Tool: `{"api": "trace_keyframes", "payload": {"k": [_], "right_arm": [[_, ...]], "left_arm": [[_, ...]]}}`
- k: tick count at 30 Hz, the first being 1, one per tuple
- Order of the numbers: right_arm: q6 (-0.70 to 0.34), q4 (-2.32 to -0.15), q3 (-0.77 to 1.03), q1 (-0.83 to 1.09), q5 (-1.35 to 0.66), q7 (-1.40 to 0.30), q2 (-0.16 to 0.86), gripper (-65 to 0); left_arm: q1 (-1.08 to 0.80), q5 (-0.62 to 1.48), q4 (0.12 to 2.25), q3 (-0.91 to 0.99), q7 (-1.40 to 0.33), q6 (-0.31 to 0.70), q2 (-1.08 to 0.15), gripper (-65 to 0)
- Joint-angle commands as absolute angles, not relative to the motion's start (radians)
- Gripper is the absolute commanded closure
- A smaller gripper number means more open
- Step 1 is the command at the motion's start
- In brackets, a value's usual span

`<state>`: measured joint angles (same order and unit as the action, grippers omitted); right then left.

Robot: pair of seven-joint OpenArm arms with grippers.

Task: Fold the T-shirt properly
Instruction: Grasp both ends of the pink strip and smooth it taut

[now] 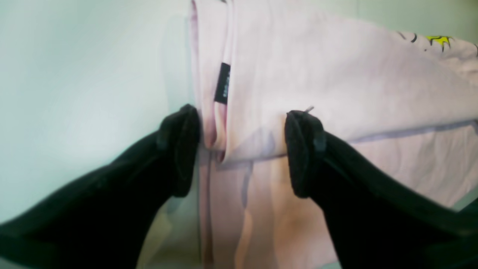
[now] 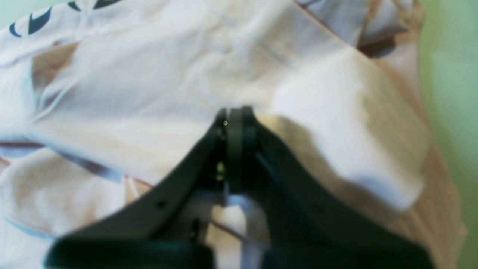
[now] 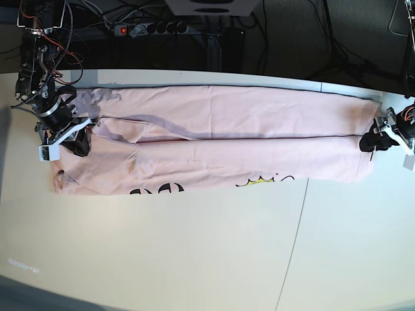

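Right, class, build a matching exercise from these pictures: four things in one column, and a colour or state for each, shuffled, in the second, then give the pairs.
Column one:
1. left end effector
2. right end effector
3. T-shirt
4. small tag at the T-shirt's folded edge

Column two:
A. pale pink, spread long across the table
B. black
C. open, either side of the folded edge
D. shut

Pairs: 1-C, 2-D, 3-A, 4-B
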<state>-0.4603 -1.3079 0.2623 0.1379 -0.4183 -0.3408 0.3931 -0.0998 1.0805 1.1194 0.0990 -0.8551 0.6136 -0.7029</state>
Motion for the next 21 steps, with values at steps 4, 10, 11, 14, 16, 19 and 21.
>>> {"api": "trace_keyframes", "payload": {"k": [4, 10, 11, 14, 16, 19, 21], "right_arm": [[-0.531, -1.305, 0.266, 0.141, -0.39, -0.392, 0.407, 0.0], [-0.53, -1.305, 0.266, 0.141, -0.39, -0.392, 0.407, 0.0], [-0.531, -1.305, 0.266, 0.141, -0.39, -0.392, 0.407, 0.0], [-0.531, -1.305, 0.266, 0.141, -0.39, -0.392, 0.407, 0.0], [-0.531, -1.305, 0.266, 0.141, -0.39, -0.392, 0.407, 0.0], [-0.531, -1.305, 0.266, 0.142, -0.39, -0.392, 0.407, 0.0], [-0.531, -1.305, 0.266, 0.141, -0.397, -0.392, 0.407, 0.0]], "left_arm": [[-0.119, 1.01, 1.111, -0.003, -0.96, 0.591, -0.695, -40.6], [-0.119, 1.002, 1.111, -0.061, -0.939, 0.591, -0.695, -28.5], [-0.119, 0.994, 1.111, -0.06, -0.939, 0.591, -0.696, -20.2], [-0.12, 0.937, 1.111, -0.06, -0.897, 0.591, -0.696, -0.5], [-0.119, 0.907, 1.111, -0.06, -0.865, 0.591, -0.696, 0.0], [-0.119, 0.893, 1.111, -0.06, -0.836, 0.591, -0.696, 0.0], [-0.116, 0.893, 1.111, -0.059, -0.833, 0.591, -0.696, 0.0]]}}
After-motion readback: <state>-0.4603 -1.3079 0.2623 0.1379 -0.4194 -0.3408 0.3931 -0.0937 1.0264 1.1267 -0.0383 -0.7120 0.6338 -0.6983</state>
